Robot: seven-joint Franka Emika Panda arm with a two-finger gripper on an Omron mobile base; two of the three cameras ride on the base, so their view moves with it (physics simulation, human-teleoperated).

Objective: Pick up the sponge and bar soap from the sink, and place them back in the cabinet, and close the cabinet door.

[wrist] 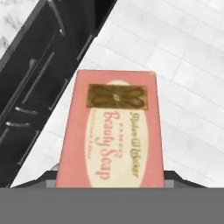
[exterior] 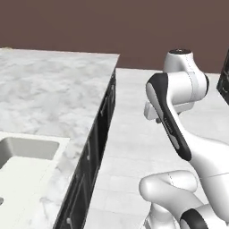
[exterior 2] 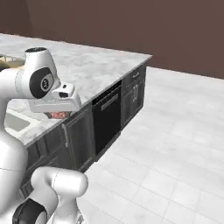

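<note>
The bar soap [wrist: 111,131], a pinkish block with a gold emblem and "Beauty Soap" lettering, is gripped between the jaws of my gripper [wrist: 113,177], which is shut on it. The hand hangs over the white tiled floor beside the counter. From the right base view, a sliver of the soap [exterior 2: 57,115] peeks out under the white hand. The cream-white sink [exterior: 27,142] is sunk into the marble counter at the lower left, and its edge [exterior 2: 15,121] also shows behind my arm. The sponge is out of view. The faucet is hidden.
The marble counter [exterior: 53,89] ends in a corner with dark drawer fronts [wrist: 30,87] and a black dishwasher [exterior 2: 107,116] below. White tiled floor [exterior 2: 175,144] spreads to the right. A dark panel [exterior: 224,78] shows at the right edge; too little shows to tell what it is.
</note>
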